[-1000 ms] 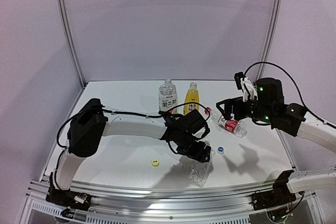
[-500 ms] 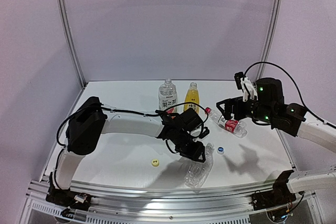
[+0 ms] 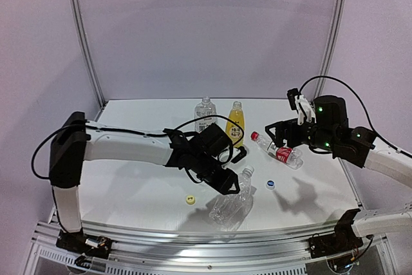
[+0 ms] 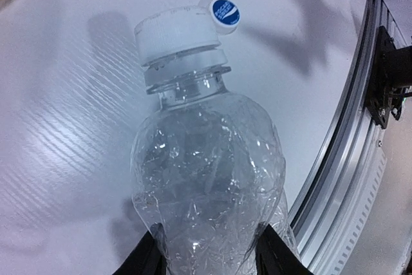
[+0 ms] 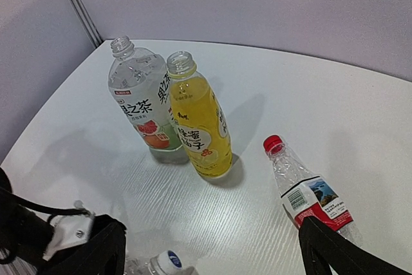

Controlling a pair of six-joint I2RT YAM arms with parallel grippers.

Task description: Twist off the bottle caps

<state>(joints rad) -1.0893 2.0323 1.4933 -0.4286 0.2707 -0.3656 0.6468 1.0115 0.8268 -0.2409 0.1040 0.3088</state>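
The plain bottle (image 4: pixel 206 178), near the front of the table (image 3: pixel 141 188), is clasped at its body by the left gripper (image 4: pixel 211 254). Its long axis runs away from the fingers, cap (image 4: pixel 177 33) toward the right gripper (image 3: pixel 278 134), which hangs spread wide, well apart, above the red-label bottle (image 3: pixel 281 152).

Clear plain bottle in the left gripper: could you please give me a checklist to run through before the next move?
1. The left gripper closed on the clear plain bottle: ok.
2. Its white cap on and exposed: ok.
3. The right gripper open: ok.
4. The right gripper lined up with that cap: not ok; it hovers by the red-label bottle.
5. The loose blue-and-white cap clear of the white cap: cannot tell.
6. The bottle lifted off the table: cannot tell.
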